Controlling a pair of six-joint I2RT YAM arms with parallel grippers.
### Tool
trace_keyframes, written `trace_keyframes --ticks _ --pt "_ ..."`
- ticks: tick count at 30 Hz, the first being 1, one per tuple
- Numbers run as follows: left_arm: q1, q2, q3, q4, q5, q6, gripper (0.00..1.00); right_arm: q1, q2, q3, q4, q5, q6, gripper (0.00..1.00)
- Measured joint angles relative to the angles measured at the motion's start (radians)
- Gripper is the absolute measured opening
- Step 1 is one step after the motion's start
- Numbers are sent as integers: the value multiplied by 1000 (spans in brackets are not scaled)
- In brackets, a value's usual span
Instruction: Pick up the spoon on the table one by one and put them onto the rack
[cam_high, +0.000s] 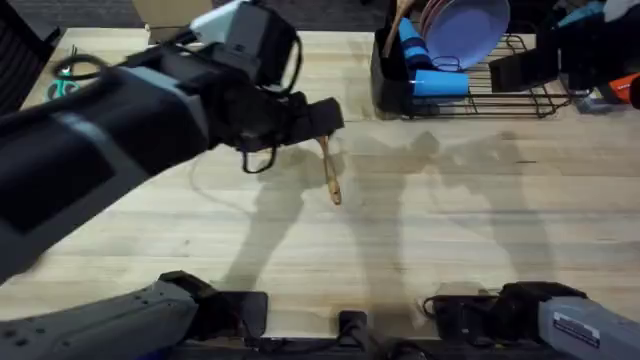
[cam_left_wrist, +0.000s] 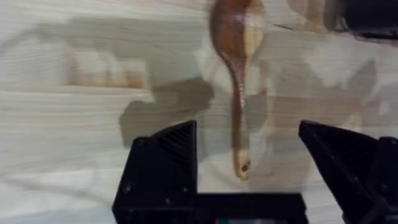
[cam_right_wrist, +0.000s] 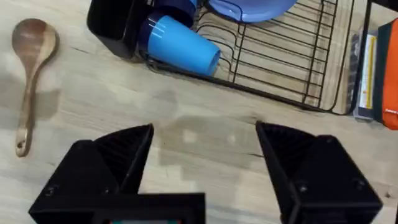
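Spoon (cam_high: 330, 172) lies flat on the table (cam_high: 450, 220), at 7 o'clock from the rack (cam_high: 480, 85). Left gripper (cam_left_wrist: 249, 155) hovers above its handle, fingers apart; right gripper (cam_right_wrist: 205, 149) also spread, holding nothing.

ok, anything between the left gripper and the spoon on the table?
Nothing visible. In the left wrist view the left gripper is open, and the spoon lies on bare table with its handle end between the fingers. The rack sits farther back, off that path.
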Motion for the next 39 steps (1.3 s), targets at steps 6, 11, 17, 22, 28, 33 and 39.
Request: trace_keyframes --ticks 6,11,17,22,28,33,39 --pt "-67 50 0 73 -1 -32 997 0 0 0 0 0 0 994" --pt "-109 55 0 91 -50 -38 997 0 0 0 0 0 0 994" --pt "-151 55 0 91 -116 -42 999 0 0 0 0 0 0 994" --pt "-166 55 4 79 -159 -55 999 0 0 0 0 0 0 994" --pt "-167 57 40 35 -187 -87 999 0 0 0 0 0 0 994" --pt "-181 116 108 -20 -207 -105 999 0 0 0 0 0 0 994" --pt "-214 231 177 -43 -214 -110 999 0 0 0 0 0 0 994"
